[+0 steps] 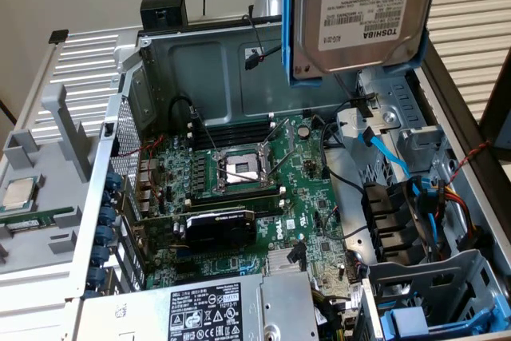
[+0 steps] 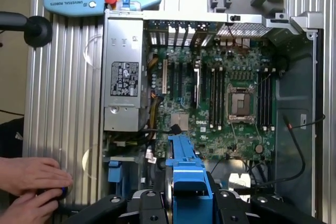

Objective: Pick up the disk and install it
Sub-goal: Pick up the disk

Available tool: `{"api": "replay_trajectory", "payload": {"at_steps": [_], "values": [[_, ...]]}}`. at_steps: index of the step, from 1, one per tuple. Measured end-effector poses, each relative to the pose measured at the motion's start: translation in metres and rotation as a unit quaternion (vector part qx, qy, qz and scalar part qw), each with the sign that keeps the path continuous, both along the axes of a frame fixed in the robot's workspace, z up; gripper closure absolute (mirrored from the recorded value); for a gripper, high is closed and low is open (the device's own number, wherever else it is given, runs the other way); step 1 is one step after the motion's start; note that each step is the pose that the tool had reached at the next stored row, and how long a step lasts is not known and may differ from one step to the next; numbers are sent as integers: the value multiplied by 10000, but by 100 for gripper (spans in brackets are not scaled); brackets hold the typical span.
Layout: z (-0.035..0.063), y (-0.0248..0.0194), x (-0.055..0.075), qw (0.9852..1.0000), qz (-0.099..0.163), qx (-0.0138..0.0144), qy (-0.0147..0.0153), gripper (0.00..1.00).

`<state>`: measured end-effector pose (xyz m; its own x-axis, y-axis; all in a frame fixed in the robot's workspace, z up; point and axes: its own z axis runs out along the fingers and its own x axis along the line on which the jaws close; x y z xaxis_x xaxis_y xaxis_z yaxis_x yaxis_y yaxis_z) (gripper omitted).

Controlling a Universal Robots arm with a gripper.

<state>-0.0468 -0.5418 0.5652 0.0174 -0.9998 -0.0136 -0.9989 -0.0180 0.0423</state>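
Ribbed grey metal tabletop (image 1: 80, 61) is carrying an opened Dell computer case (image 1: 207, 53). Above it the gripper (image 2: 186, 205) is holding the disk (image 1: 363, 13) lifted clear of the case. Its black fingers (image 2: 149, 208) are pressing partway closed on the blue carrier frame (image 2: 190, 179) between them. Beneath the fingers the motherboard (image 1: 239, 197) is lying exposed, and a person's hands (image 2: 29, 182) are resting on the table off to one side.

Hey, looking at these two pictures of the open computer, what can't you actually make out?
- Exterior view: the disk is cut off by the upper edge and hides part of the metal bay behind it.
- Wrist view: the blue carrier, clamped in the pincer, covers the disk's label.
- Wrist view: a person's hands cover a small object; unidentifiable.
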Motion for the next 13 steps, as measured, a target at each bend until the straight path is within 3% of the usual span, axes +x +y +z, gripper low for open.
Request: {"api": "replay_trajectory", "payload": {"at_steps": [10,13], "values": [[30,-291,160,10000,0,0,9,63],[45,-355,250,10000,0,0,17,63]]}}
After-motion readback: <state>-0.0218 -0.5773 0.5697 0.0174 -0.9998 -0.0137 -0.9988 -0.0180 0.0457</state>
